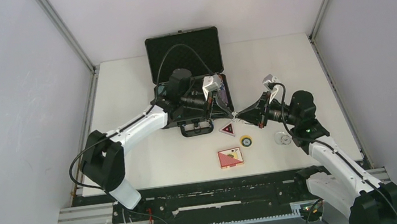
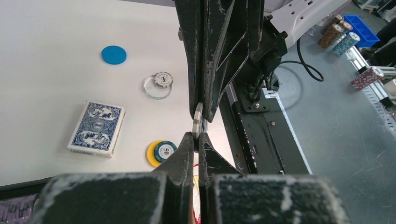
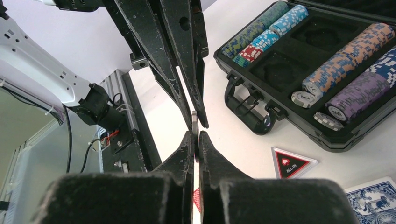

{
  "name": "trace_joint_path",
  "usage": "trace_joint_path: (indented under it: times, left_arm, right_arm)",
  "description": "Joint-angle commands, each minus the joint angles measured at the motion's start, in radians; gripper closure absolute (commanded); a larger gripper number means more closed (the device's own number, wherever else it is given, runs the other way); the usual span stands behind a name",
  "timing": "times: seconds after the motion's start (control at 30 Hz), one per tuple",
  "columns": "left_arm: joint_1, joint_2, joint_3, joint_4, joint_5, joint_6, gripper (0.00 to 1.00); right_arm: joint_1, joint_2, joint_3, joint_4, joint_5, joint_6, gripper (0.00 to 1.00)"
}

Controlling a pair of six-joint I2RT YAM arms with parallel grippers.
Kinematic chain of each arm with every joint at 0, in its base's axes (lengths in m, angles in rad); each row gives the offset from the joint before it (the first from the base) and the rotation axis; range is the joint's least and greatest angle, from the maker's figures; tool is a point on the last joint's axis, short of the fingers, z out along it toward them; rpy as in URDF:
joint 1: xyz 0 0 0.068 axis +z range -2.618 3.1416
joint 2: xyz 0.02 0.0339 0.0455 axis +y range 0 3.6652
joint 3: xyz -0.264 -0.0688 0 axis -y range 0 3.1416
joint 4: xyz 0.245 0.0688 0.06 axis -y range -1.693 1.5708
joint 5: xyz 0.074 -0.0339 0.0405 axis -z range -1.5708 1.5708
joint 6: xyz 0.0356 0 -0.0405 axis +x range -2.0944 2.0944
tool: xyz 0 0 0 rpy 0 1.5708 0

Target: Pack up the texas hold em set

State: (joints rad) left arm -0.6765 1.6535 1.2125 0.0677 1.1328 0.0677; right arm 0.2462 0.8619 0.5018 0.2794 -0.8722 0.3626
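Observation:
A grey-edged poker chip (image 2: 198, 122) hangs edge-on above the table, pinched from both sides. My left gripper (image 2: 198, 136) is shut on its near rim, and my right gripper (image 3: 195, 136) is shut on the opposite rim (image 3: 194, 122). The two meet tip to tip just right of the open black briefcase (image 1: 187, 79), left gripper (image 1: 231, 112) facing right gripper (image 1: 239, 115). Rows of multicoloured chips (image 3: 348, 51) fill some of the case's foam slots. On the table lie the triangular ALL IN button (image 3: 290, 163), a blue deck (image 2: 96, 128), a red deck (image 1: 230, 158) and a yellow button carrying a 50 chip (image 2: 161, 152).
A clear round button with a chip on it (image 2: 158, 85) and a blue disc (image 2: 114, 54) lie farther right. The case handle (image 3: 243, 105) faces the table's near side. The black base rail (image 2: 261, 130) runs along the near edge.

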Motion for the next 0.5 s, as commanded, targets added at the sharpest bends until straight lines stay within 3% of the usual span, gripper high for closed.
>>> trace_joint_path:
  times: [0.0,0.2,0.47]
  left_arm:
    - [-0.014,-0.023,0.028,-0.035,-0.024,0.101,1.0]
    - [-0.001,0.016,0.111,-0.25,-0.164,0.258,1.0]
    - [0.04,0.067,0.182,-0.411,-0.286,0.416,1.0]
  right_arm:
    - [0.005,-0.012,0.003,0.032,0.06,-0.006,0.88]
    - [0.006,-0.024,0.003,0.007,0.176,-0.011,0.49]
    - [0.002,-0.035,0.003,-0.031,0.363,-0.011,0.41]
